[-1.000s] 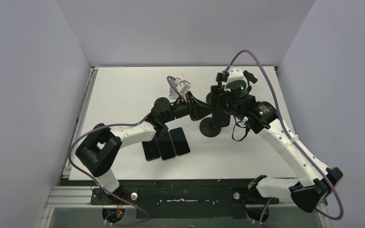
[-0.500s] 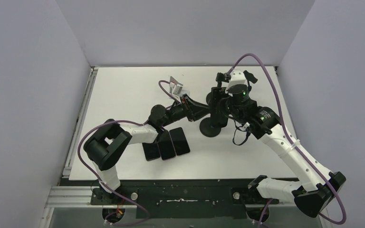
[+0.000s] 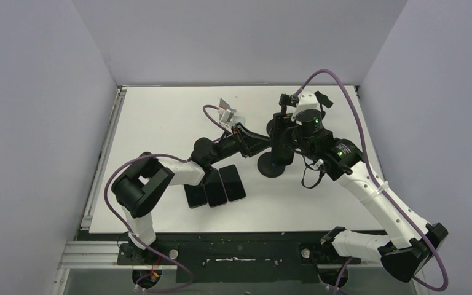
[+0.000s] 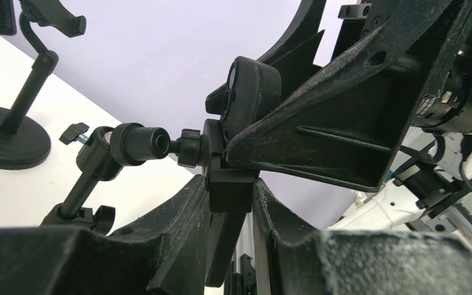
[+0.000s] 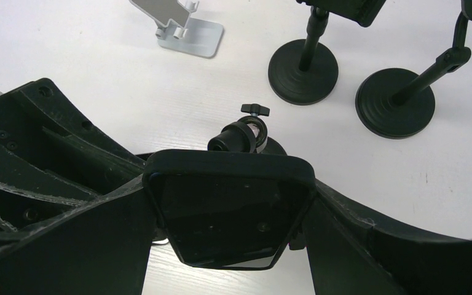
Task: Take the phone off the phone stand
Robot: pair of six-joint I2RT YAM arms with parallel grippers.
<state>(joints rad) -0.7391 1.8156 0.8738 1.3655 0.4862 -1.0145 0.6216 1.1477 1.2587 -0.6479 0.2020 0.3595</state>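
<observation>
The black phone (image 5: 221,215) sits upright in the clamp of a black phone stand whose round base (image 3: 272,167) rests mid-table. My right gripper (image 5: 230,190) is shut on the phone's two side edges from above; it also shows in the top view (image 3: 284,140). My left gripper (image 4: 230,187) is shut on the stand's clamp block (image 4: 228,196), just under the phone; in the top view (image 3: 263,145) it reaches in from the left. The stand's ball joint (image 4: 140,144) shows to the left of my fingers.
Three dark phones (image 3: 215,185) lie flat side by side left of the stand. A silver folding stand (image 5: 181,24) sits at the back. Two more black stands (image 5: 303,70) (image 5: 396,101) stand behind the held one.
My left arm's elbow has shifted slightly and its wrist has turned a little. The right arm has shifted slightly. Both grippers keep their holds and the phone stays in the clamp.
</observation>
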